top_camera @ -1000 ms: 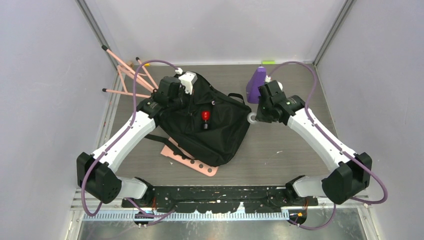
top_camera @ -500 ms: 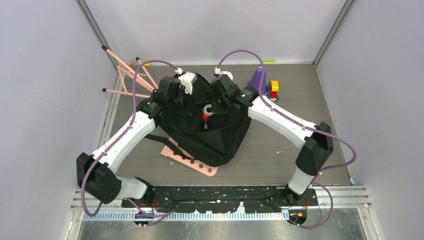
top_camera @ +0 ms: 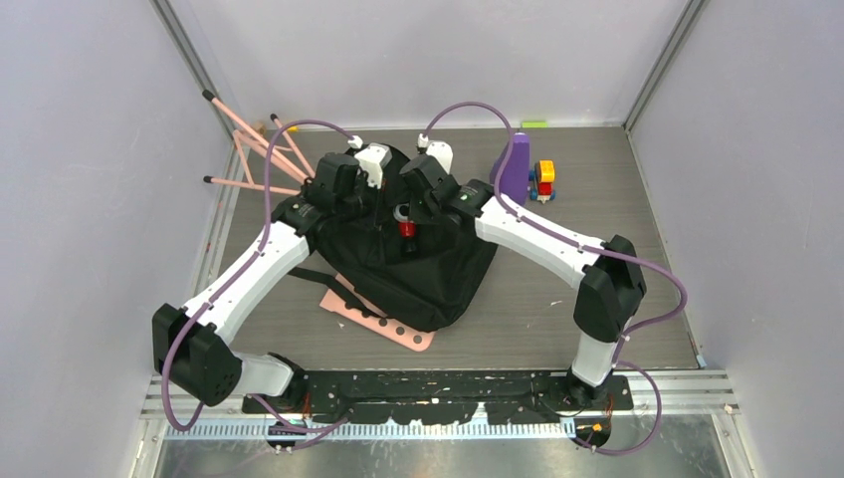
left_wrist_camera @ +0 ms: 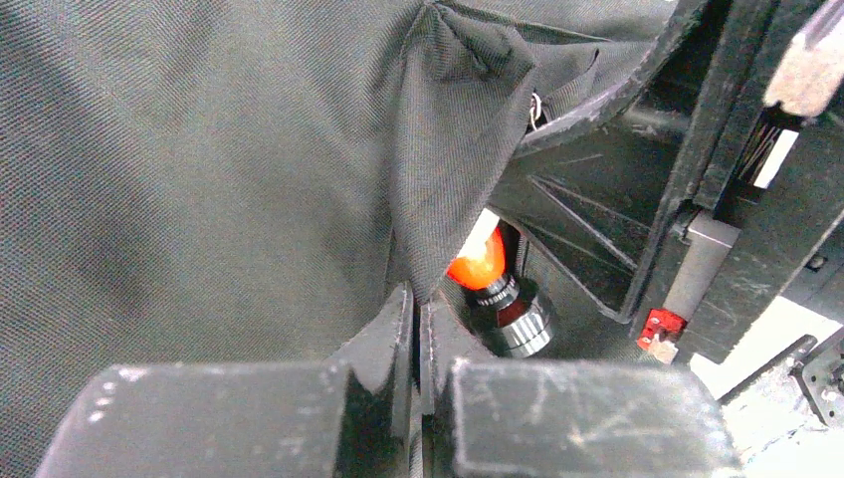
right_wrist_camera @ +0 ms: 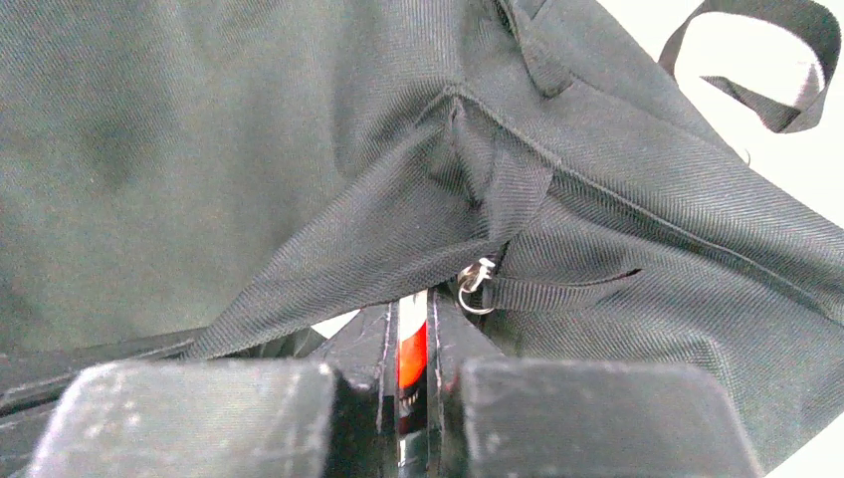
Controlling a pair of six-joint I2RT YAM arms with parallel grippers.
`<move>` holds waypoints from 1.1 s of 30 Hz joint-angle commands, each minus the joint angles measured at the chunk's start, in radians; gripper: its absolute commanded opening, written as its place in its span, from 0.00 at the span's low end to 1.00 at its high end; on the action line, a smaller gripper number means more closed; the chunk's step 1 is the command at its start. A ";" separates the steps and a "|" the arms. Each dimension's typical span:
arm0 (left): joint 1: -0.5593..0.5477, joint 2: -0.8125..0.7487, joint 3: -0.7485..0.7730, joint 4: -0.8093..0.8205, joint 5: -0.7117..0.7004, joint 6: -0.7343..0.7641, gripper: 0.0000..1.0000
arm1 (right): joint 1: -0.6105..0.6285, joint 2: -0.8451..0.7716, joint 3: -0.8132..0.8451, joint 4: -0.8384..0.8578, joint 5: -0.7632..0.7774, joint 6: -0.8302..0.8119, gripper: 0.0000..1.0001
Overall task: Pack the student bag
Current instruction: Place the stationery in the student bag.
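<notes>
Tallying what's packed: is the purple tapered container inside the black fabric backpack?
No, the purple tapered container stands outside the black fabric backpack.

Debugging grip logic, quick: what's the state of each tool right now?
Left tool: closed, pinching a fold of the student bag.
Right tool: closed; whether it holds anything is unclear.

Bare table (top_camera: pixel 577 289) lies open right of the bag (top_camera: pixel 428 284), but pink sticks (top_camera: pixel 254 149) bar the far left, a purple container (top_camera: pixel 515 167) and toy blocks (top_camera: pixel 543 180) the far right, and the left gripper (left_wrist_camera: pixel 418 309) and right gripper (right_wrist_camera: pixel 413 314) crowd the bag's top.
</notes>
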 commanded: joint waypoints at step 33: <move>0.011 -0.047 0.013 0.003 0.005 -0.008 0.00 | 0.073 -0.207 -0.063 -0.155 0.242 -0.072 0.67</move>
